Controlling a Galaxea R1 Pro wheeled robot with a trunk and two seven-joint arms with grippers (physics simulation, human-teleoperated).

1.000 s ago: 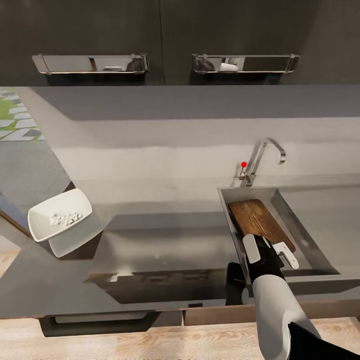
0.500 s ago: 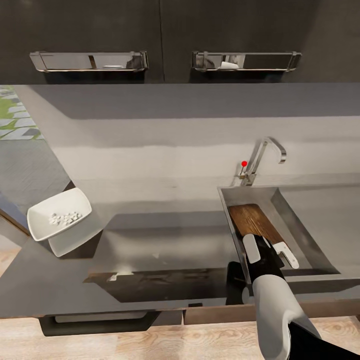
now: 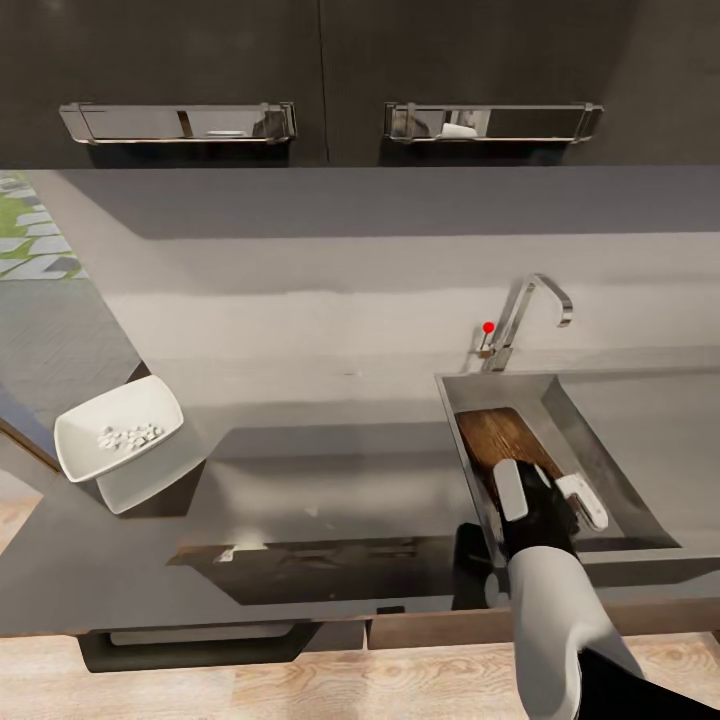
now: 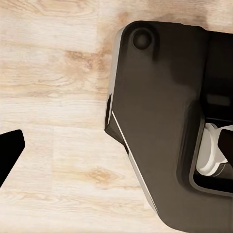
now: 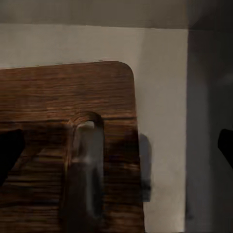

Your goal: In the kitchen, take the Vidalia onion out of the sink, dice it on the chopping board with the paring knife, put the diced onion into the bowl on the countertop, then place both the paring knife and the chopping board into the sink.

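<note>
Chopping board (image 3: 505,440) lower in sink (image 3: 610,470), under right gripper (image 3: 552,495)

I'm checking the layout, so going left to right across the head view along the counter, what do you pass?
Bowl holding white diced bits → bare countertop → chopping board in the sink, with the right gripper over its near end.

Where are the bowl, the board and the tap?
bowl (image 3: 84,440), head view, on its white rim.
board (image 3: 498,440), head view, on its bare wood inside the sink.
tap (image 3: 528,300), head view, on its chrome spout.
</note>
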